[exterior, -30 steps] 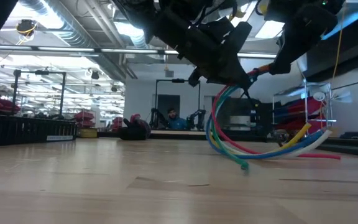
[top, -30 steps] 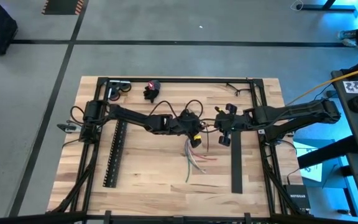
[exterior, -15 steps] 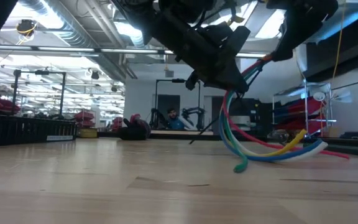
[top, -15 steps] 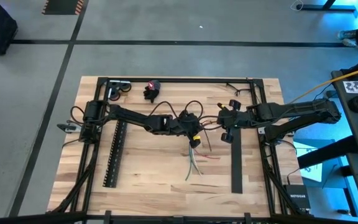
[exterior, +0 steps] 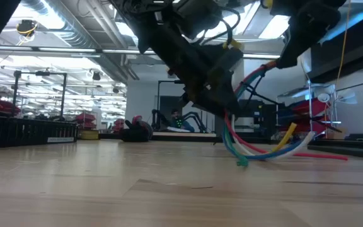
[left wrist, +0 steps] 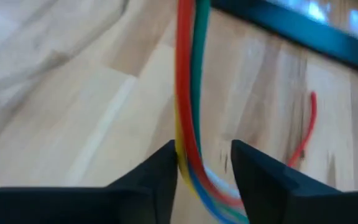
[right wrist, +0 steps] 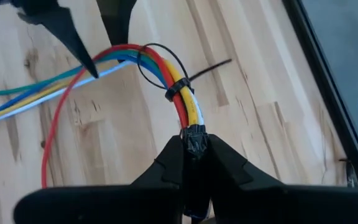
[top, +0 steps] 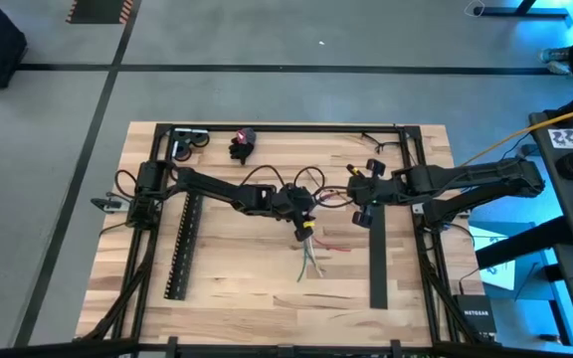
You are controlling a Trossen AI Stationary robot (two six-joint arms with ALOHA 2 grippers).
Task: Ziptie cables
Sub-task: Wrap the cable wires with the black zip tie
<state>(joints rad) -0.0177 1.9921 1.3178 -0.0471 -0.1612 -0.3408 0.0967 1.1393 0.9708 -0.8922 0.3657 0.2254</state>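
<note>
low view: arm bodies cut off at top | left wrist: cables (left wrist: 190,93) blurred, all ends but the red one off-frame

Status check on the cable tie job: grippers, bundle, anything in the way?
Right gripper shut on the cables' black end. Left gripper open around the wires mid-bundle. Zip tie looped on the bundle, tail sticking out. Nothing blocking.

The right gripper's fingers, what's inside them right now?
The right gripper is shut on the black end of the cables, just past a zip tie looped around the bundle. How far the black end runs in between the fingers is covered.
</note>
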